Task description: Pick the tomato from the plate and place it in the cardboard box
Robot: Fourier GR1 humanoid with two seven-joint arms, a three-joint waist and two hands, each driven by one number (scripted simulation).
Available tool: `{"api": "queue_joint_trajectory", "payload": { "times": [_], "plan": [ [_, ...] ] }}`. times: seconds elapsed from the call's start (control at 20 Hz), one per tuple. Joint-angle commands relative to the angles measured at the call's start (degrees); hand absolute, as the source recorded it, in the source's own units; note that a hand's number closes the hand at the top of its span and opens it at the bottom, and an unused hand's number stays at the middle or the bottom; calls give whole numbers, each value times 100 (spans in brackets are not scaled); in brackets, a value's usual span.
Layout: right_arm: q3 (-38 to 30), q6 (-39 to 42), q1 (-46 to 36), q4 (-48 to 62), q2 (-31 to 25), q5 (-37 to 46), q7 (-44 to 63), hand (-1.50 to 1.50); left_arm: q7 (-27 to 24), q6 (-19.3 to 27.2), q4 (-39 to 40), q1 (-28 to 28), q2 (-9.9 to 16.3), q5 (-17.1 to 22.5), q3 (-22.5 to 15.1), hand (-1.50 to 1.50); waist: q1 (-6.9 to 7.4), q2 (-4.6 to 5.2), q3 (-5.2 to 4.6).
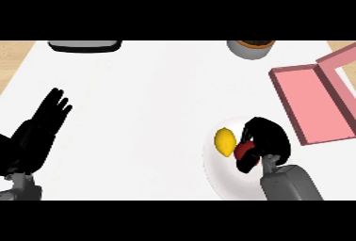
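**Op:** My right hand (262, 141) is down on the white plate (222, 181) near the counter's (153, 108) front right edge. Fingers are curled over the tomato (245, 150), thumb under it. Only a red patch shows between them. Looks like it's grasped but not lifted yet; I can't tell whether it's off the plate.

**Eng:** Anything crowding it?

**Op:** A lemon (224, 141) sits just beside it on the left, same plate. I'd lift straight up before moving sideways so I don't knock it.

**Eng:** Target?

**Op:** The box (311, 107) here is pink, lid flipped open, at the counter's right edge, just beyond the plate. Short carry, away from me and right. I'd clear the near wall, get over the middle of the tray, then lower and let go.

**Eng:** Left side?

**Op:** Left hand (42, 127) is spread, resting at the counter's left edge. A bowl (250, 47) and a dark tray (84, 45) sit at the back edge, off my path.
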Motion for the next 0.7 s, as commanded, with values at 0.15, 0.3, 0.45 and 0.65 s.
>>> {"api": "queue_joint_trajectory", "payload": {
  "times": [0.15, 0.3, 0.45, 0.65],
  "plan": [
    [-1050, -373, -2696, 2672, 435, 10, 247, 150, 143, 18, 25, -316, -32, 40, -60, 0, 246, 80, 8],
    [-1164, -811, -3301, 3712, 193, 300, -50, 150, -19, -299, -20, 7, 173, 213, 138, 0, 218, 61, 4],
    [-1179, -1320, -3819, 4287, 245, 544, -155, 150, 48, -175, -40, -20, 136, 138, 158, 0, 135, 39, 4],
    [-1024, -1633, -4264, 4322, 366, 852, -9, 150, -280, -187, 106, 191, -72, -75, -37, 0, 57, 13, 0]
  ]
}}
